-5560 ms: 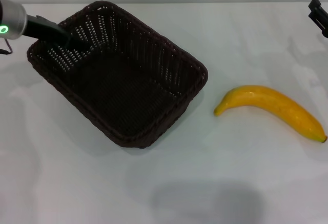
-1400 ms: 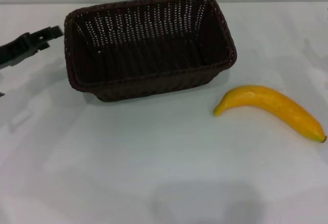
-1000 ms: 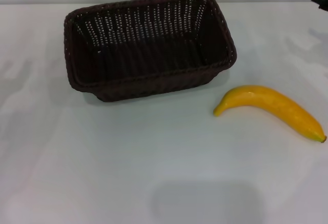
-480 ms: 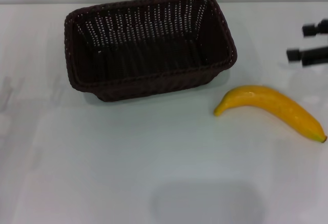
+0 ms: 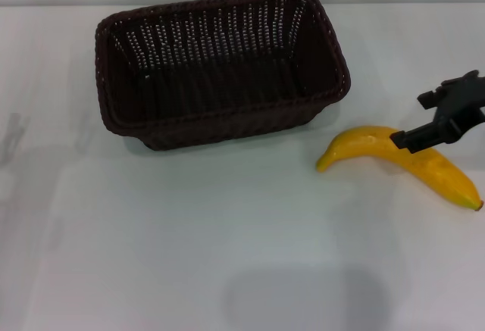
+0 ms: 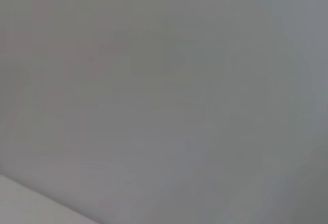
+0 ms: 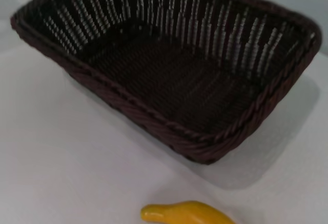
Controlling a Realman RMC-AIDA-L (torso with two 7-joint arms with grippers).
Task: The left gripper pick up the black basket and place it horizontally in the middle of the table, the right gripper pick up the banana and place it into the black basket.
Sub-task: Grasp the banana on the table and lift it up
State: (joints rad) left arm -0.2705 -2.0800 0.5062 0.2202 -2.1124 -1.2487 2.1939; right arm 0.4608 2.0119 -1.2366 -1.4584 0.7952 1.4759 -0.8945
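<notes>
The black basket [image 5: 220, 66] stands empty on the table [image 5: 189, 225], long side across, at the back middle. It also shows in the right wrist view [image 7: 169, 70]. The yellow banana [image 5: 402, 160] lies on the table to the basket's right and nearer me; its tip shows in the right wrist view [image 7: 184, 214]. My right gripper [image 5: 424, 119] comes in from the right edge, open, its fingers just above the banana's middle, one finger [image 5: 413, 138] over the banana's skin. My left gripper is out of the head view; the left wrist view shows only a blank grey surface.
The white tabletop stretches bare in front of the basket and the banana. A faint shadow lies on the table near the front edge [image 5: 303, 297].
The basket was turned from a diagonal to a level position and let go; the left arm withdrew out of view. The right gripper came in from the right and came down to just above the banana.
</notes>
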